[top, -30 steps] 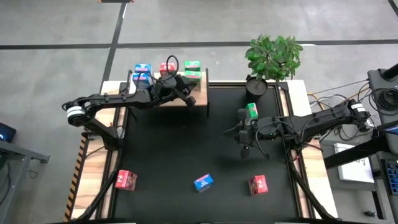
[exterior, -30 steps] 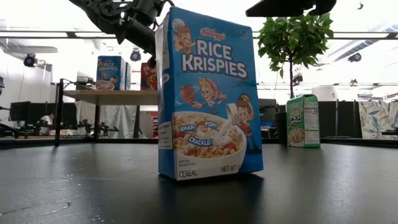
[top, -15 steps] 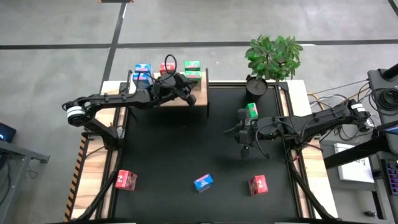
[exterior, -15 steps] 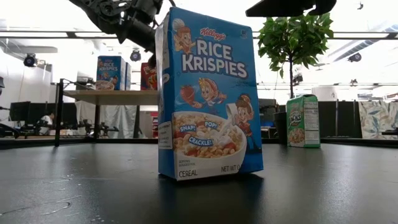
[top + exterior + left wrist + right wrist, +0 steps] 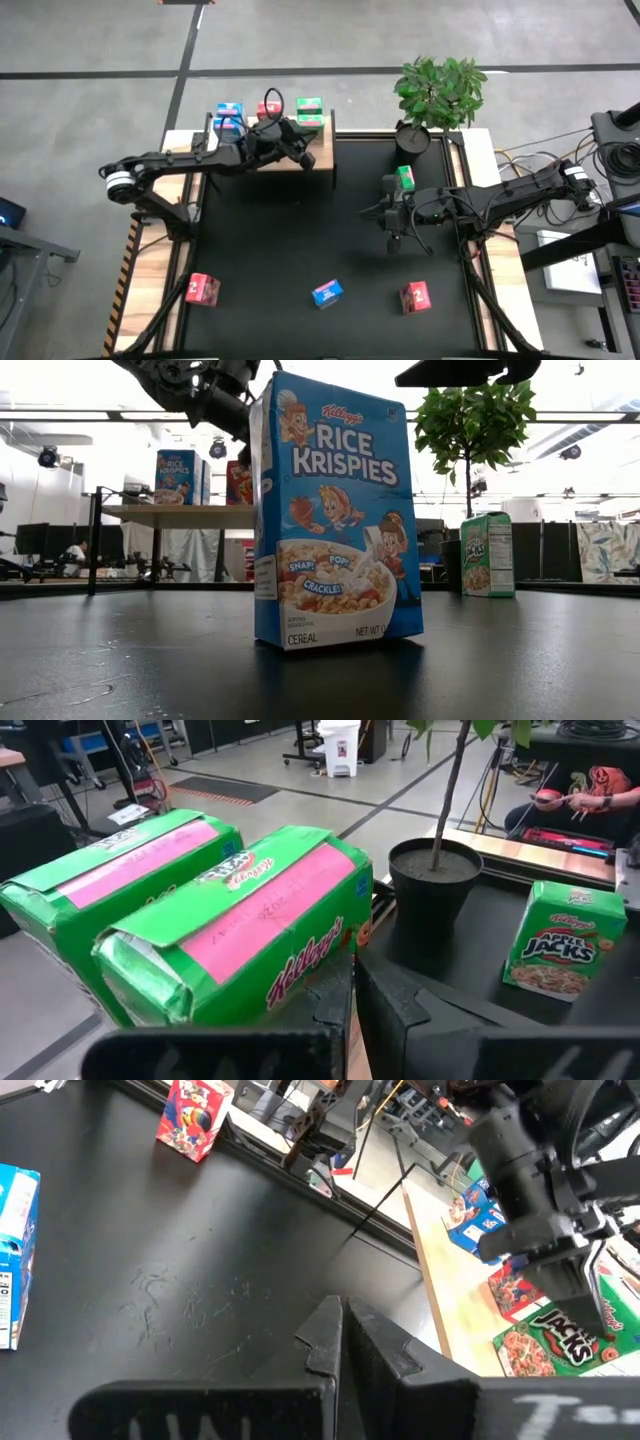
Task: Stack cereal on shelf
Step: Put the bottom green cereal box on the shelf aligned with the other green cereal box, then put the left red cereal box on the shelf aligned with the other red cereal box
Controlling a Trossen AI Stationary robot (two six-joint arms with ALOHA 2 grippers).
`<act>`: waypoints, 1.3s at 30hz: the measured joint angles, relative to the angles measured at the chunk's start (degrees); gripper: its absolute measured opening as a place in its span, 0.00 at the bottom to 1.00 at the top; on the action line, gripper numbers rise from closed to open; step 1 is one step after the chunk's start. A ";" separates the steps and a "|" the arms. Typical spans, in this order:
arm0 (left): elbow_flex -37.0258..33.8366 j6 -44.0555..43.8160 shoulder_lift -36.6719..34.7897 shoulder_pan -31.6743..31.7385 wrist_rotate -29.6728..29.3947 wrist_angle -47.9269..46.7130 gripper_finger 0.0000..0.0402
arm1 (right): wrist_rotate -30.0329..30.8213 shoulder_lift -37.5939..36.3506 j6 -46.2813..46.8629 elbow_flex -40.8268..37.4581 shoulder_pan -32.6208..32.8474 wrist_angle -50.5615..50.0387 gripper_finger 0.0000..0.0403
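Left gripper (image 5: pixel 305 160) stayed almost still at the shelf (image 5: pixel 190 146).

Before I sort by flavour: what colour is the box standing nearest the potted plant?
Green, an Apple Jacks box, clearest in the left wrist view.

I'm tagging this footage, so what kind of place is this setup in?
Probably a robotics lab or workshop: a polished concrete floor, desks and equipment behind the shelf, and cabled robot stands beside the table.

shelf (image 5: pixel 268 160): far-left table edge | boxes on shelf (image 5: pixel 309 110) | plant (image 5: pixel 438 90): far right
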 joint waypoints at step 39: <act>11.21 -113.49 -12.10 -66.78 5.14 -89.08 0.01 | -0.07 0.00 -6.17 0.00 0.01 3.47 0.02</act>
